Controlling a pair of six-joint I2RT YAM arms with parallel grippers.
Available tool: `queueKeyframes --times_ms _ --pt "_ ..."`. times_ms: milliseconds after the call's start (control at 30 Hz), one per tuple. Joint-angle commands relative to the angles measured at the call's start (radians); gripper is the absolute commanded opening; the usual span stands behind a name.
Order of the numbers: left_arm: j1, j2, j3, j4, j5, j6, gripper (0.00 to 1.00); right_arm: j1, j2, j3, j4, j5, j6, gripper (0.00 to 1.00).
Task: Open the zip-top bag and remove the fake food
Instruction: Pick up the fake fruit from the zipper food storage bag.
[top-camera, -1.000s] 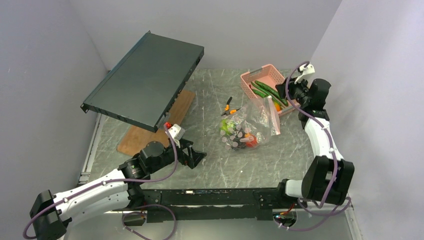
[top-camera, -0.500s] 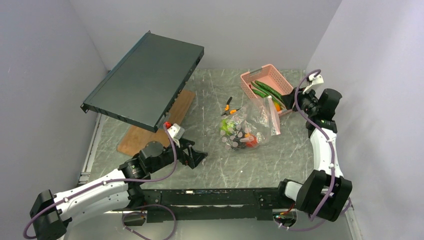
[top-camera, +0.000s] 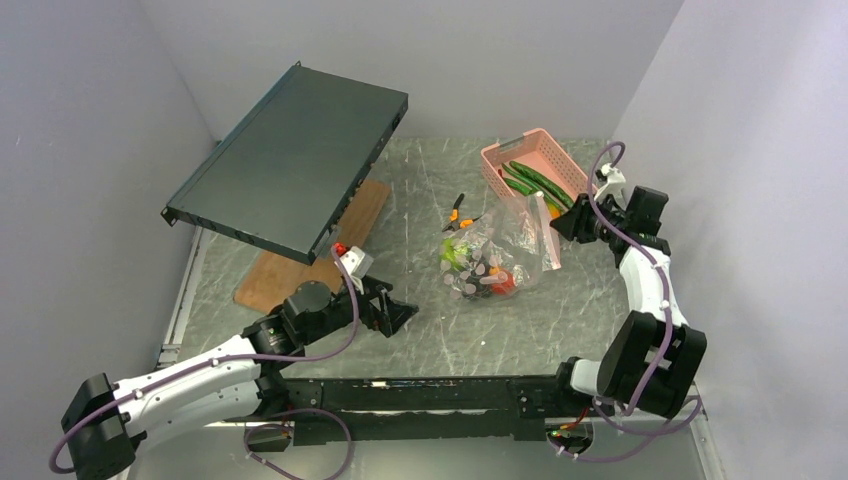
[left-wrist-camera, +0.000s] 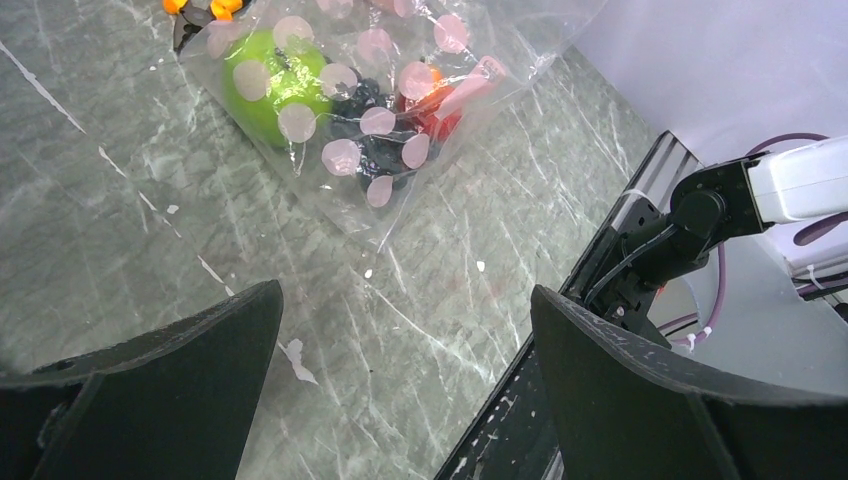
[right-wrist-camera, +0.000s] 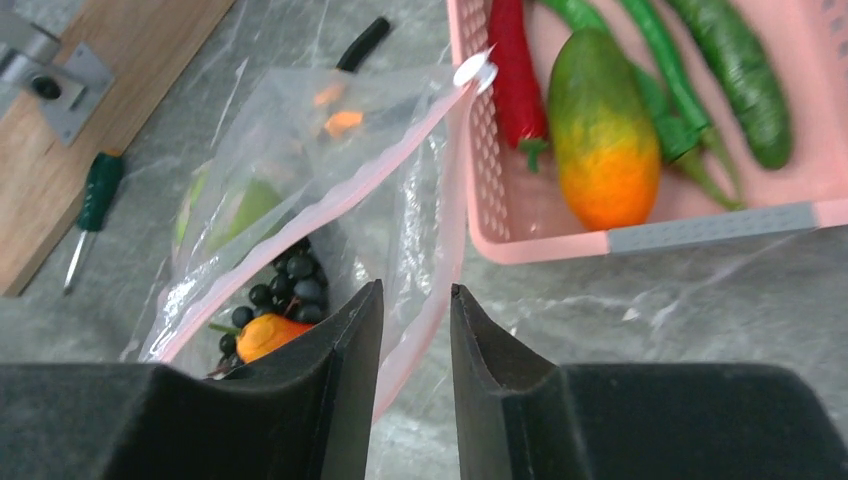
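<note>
One zip-top bag (top-camera: 495, 262) — pink-dotted, beside pink basket (right-wrist-camera: 530, 243)

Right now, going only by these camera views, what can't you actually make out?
- Right wrist view: whether the right claw pinches the zip-top bag; its fingers hide the pink strip's near end.
- Left wrist view: the pliers, cut off by the top edge.
- Top view: part of the wooden board, hidden under the dark panel.
</note>
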Motion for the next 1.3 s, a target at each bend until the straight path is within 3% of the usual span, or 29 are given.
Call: queueKeyframes --times_ms 0,467,833,1267 --pt "-0.003 0.004 0.0 0.059 0.019 -0.009 1.0 -0.004 0.013 0.062 -0.125 -0.119 -0.103 0.29" --pt "-0.003 0.142 0.044 0.112 0.062 0.001 1.0 0.11 0.111 0.142 -0.401 -0.296 -0.455 0.23" --pt "-0.004 0.331 0.126 0.13 0.083 0.027 1.0 0.238 0.191 0.178 -0.639 -0.287 -0.753 0.25" --pt "-0.003 0.503 0.172 0.157 0.087 0.013 1.0 0.325 0.185 0.127 -0.571 -0.135 -0.758 0.38"
